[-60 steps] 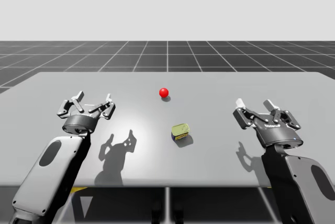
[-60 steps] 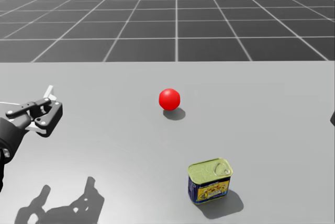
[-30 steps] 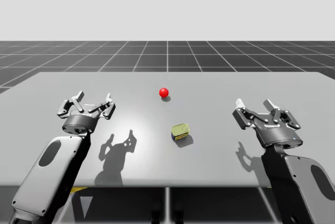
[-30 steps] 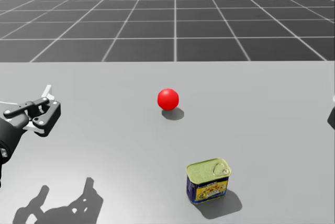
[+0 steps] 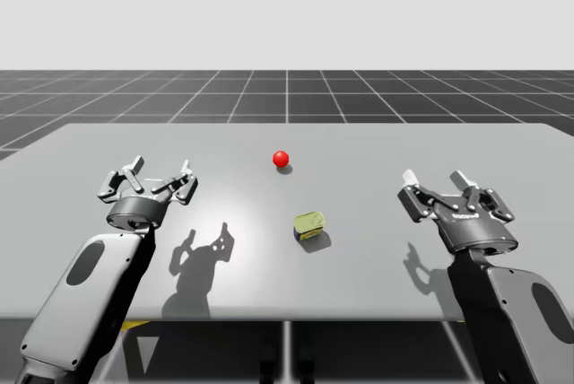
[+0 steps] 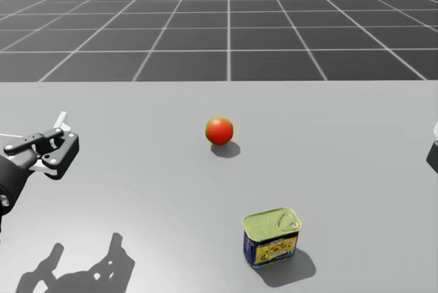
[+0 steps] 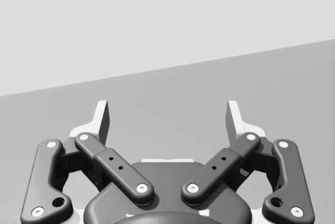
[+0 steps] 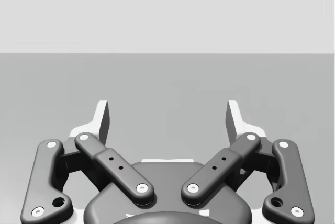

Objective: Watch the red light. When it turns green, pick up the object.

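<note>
Nearest to me are my two arms, one coming in at each side of the one grey table [image 5: 377, 155]. My left gripper [image 5: 160, 169] hangs over the left part of the table with its two fingers spread wide and nothing between them. The left wrist view shows bare tabletop ahead of those fingers. My right gripper [image 5: 435, 179] hangs over the right part in the same way, its two fingers wide apart and holding nothing, with bare table ahead of it in the right wrist view. Each gripper casts one dark shadow on the table just below it, two shadows in all. Farther out, between the two grippers and well apart from each, stands one can [image 6: 272, 237]. It is a small box-shaped tin with rounded corners, a yellow-green lid with a pull tab, and blue sides with a yellow label. It stands upright on the table, touched by neither gripper. Beyond the can and a little to the left sits one small ball [image 6: 219, 130], the light, resting on the table apart from the can. It looks red in the high view. In the head view it is orange-red with a faint greenish tinge along its top. Past the table's far edge lies a dark floor [image 5: 287, 92] marked with a pale grid.
</note>
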### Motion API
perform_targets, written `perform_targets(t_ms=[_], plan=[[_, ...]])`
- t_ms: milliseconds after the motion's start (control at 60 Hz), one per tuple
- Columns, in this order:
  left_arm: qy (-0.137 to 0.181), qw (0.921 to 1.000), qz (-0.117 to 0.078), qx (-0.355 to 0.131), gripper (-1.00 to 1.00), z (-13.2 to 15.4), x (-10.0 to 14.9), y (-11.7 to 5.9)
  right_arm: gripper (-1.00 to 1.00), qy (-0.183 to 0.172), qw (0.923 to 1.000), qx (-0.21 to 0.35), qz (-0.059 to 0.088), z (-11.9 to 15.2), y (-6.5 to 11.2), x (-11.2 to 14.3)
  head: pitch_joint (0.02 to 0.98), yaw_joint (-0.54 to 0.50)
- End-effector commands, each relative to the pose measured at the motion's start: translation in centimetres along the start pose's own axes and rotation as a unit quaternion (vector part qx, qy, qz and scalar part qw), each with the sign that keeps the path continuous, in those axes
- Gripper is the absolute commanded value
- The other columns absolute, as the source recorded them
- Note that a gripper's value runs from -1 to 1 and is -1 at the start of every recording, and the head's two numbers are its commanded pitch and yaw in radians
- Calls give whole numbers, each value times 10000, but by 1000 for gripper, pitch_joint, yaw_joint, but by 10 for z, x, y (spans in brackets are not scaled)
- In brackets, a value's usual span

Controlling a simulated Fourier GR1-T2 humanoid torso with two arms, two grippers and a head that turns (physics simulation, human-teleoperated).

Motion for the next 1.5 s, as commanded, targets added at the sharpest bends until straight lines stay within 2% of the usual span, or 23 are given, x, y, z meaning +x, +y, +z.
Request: perform_targets(t_ms=[17,283,800,1017,1083,1133,1183,1250,1283,1333,1383,1400,1500], plan=[[0,10000,0,0,-1000,0,0,0,-1000,1,10000,8,6,0,0,0,587,30],[0,10000,0,0,-1000,0,0,0,-1000,-1,10000,10,21,0,1,0,592,25],[0,10000,0,0,-1000,0,0,0,-1000,-23,10000,20,54,0,2,0,821,-75],[-7,10000,10,-38,-1000,0,2,0,-1000,-18,10000,24,74,1,5,1,846,-80],[0,10000,11,-33,-1000,0,2,0,-1000,38,9999,134,36,2,10,1,844,-79],[8,10000,15,-31,-1000,1,2,0,-1000,34,9997,243,82,5,14,3,842,-76],[15,10000,12,-30,-1000,1,2,0,-1000,2,9991,430,47,10,21,7,840,-73],[14,10000,7,-33,-1000,1,2,0,-1000,-22,9984,556,119,17,28,11,841,-71],[12,10000,5,-37,-1000,1,2,0,-1000,4,9976,685,81,22,33,13,840,-71],[12,10000,1,-41,-1000,1,2,0,-1000,14,9968,796,109,28,38,15,840,-70],[14,10000,-2,-44,-1000,1,2,0,-1000,68,9958,913,44,34,41,16,840,-68],[18,10000,-3,-48,-1000,1,2,0,-1000,165,9943,1048,-55,40,45,17,840,-66],[32,10000,-19,-67,-1000,1,1,-2,-1000,309,9910,1303,-72,53,52,15,842,-61]])
